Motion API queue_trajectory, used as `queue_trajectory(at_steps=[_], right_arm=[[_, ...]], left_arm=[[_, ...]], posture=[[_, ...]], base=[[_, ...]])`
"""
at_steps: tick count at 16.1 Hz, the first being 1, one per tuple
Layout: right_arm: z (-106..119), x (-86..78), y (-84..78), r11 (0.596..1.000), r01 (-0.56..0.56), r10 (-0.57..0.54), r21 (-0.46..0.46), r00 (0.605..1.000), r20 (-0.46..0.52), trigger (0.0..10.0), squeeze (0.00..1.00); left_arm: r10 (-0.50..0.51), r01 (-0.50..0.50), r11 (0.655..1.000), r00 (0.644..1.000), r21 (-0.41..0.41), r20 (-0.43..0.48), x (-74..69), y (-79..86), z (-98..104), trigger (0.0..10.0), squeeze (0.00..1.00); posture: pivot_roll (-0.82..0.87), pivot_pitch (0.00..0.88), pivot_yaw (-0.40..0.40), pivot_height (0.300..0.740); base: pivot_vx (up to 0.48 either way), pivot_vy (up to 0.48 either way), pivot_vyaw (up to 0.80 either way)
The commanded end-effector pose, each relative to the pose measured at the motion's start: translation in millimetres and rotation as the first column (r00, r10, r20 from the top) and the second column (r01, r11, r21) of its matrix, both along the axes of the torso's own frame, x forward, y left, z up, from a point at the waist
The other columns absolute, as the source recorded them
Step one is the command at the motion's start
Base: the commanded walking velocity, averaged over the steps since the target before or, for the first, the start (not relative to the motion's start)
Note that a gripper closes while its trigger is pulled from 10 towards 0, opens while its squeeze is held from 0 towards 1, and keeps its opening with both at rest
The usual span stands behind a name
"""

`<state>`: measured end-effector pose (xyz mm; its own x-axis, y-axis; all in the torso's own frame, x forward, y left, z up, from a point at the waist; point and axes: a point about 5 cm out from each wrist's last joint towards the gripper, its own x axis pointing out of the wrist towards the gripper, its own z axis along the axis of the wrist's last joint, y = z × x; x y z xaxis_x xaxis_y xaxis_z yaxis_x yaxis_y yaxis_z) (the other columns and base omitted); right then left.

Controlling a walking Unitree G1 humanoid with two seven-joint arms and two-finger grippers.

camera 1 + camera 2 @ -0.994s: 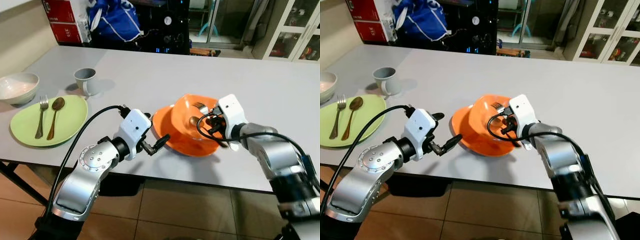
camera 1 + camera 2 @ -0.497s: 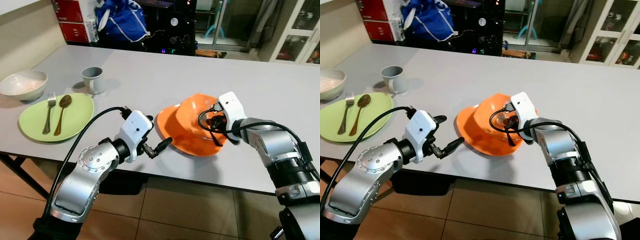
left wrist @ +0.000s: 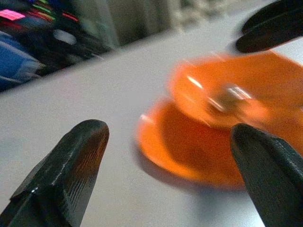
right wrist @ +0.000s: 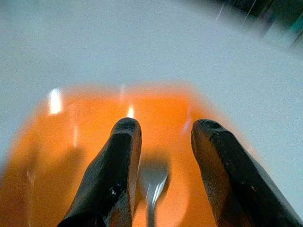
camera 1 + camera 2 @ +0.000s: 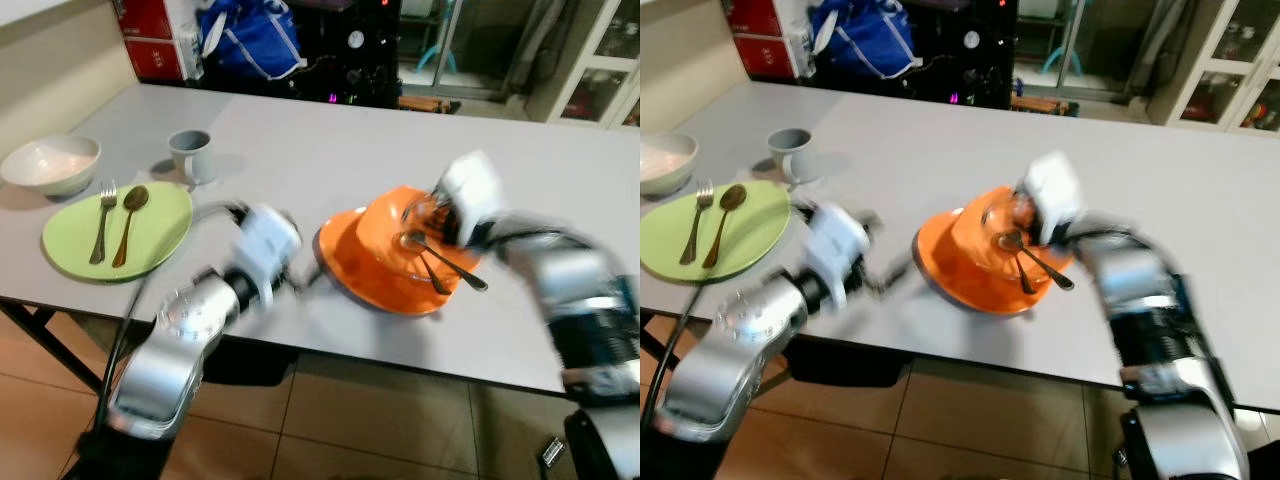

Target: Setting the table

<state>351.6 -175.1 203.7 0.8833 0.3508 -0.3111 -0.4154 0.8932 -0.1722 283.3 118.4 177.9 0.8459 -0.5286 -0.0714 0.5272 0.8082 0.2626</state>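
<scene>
right gripper sits over the tilted orange bowl, which rests on the round orange plate near the front edge of the grey table. its jaws are parted with a metal spoon handle running between them in the right wrist view - cannot tell if they touch it, so call it released. a second utensil in the bowl, maybe a fork, is too smeared to confirm.

step in hand looks like getting the cutlery out of the bowl. to do it well: close on the handle not the spoon's head, lift straight up so the tilted bowl doesn't slide off the plate, keep it slow.

left gripper is just beside the plate's near rim, jaws wide apart, holding nothing - could steady the plate rim if the bowl shifts.

already-set place at the far left: light green round plate carrying a fork and a brown spoon, white bowl and grey mug near it.

hard to make out: both arms are motion-blurred in the eye views, bowl's contact with the plate is unclear, and the spoon's head is blurred in the wrist view.
</scene>
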Motion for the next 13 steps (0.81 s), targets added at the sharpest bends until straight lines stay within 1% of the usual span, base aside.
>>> queue_trajectory(at_steps=[1,2,3,4,5,6,7,8,9,10,13], right_arm=[[20.4,-6.7,-5.7,0.995,0.060,-0.066,0.082,0.995,0.080,10.0,0.00],[31.4,-14.9,-7.0,0.977,0.124,-0.151,0.175,0.977,0.153,10.0,0.00],[36.2,-25.7,-4.3,0.945,0.162,-0.224,0.284,0.953,0.203,10.0,0.00],[33.4,-37.1,2.5,0.910,0.150,-0.253,0.386,0.939,0.232,10.0,0.00],[29.4,-44.9,6.0,0.887,0.150,-0.277,0.436,0.930,0.243,10.0,0.00],[23.0,-49.3,8.3,0.887,0.160,-0.284,0.434,0.928,0.239,10.0,0.00],[14.9,-57.6,12.6,0.883,0.177,-0.298,0.434,0.927,0.228,10.0,0.00],[13.2,-60.9,14.2,0.876,0.185,-0.309,0.445,0.924,0.225,10.0,0.00],[14.4,-66.6,17.5,0.859,0.187,-0.328,0.476,0.916,0.231,10.0,0.00],[16.0,-69.8,19.7,0.856,0.181,-0.332,0.485,0.911,0.247,10.0,0.00],[15.4,-70.8,24.4,0.851,0.166,-0.326,0.499,0.911,0.253,10.0,0.00]], left_arm=[[0.076,-0.076,0.997,0.996,-0.009,0.051,5.7,7.4,10.2,10.0,0.00],[0.100,-0.099,0.995,0.993,-0.015,0.062,6.7,8.6,13.3,10.0,0.00],[0.106,-0.105,0.994,0.992,-0.019,0.071,6.5,8.5,16.0,10.0,0.00],[0.115,-0.114,0.993,0.990,-0.019,0.080,5.9,8.1,18.1,10.0,0.00],[0.127,-0.125,0.992,0.988,-0.022,0.087,5.6,8.1,19.2,10.0,0.00],[0.131,-0.130,0.991,0.987,-0.024,0.091,5.2,7.9,20.8,10.0,0.00],[0.138,-0.136,0.990,0.985,-0.029,0.098,4.7,7.6,24.0,10.0,0.00],[0.147,-0.145,0.989,0.984,-0.030,0.104,4.7,8.2,25.3,10.0,0.00],[0.182,-0.179,0.983,0.976,-0.036,0.116,7.3,10.4,28.4,10.0,0.00],[0.203,-0.199,0.979,0.971,-0.041,0.129,9.1,11.2,31.2,10.0,0.00],[0.231,-0.229,0.973,0.962,-0.032,0.144,9.0,14.6,34.2,10.0,0.00]], posture=[[-0.04,0.000,0.000,0.740],[-0.04,0.000,0.005,0.740],[-0.05,0.000,0.014,0.740],[-0.05,0.000,0.019,0.740],[-0.04,0.000,0.025,0.740],[-0.04,0.000,0.023,0.740],[-0.04,0.000,0.020,0.740],[-0.04,0.000,0.018,0.740],[-0.04,0.000,0.016,0.740],[-0.04,0.000,0.012,0.740],[-0.01,0.000,0.003,0.740]], base=[[0.000,0.000,0.00],[0.000,0.000,0.00],[0.000,0.000,0.00],[0.000,0.382,0.00],[0.000,0.398,0.00],[0.000,0.416,0.00],[0.000,0.412,0.00],[0.000,0.416,0.00],[0.000,0.412,0.00],[0.000,0.420,0.00],[0.000,0.414,0.00]])
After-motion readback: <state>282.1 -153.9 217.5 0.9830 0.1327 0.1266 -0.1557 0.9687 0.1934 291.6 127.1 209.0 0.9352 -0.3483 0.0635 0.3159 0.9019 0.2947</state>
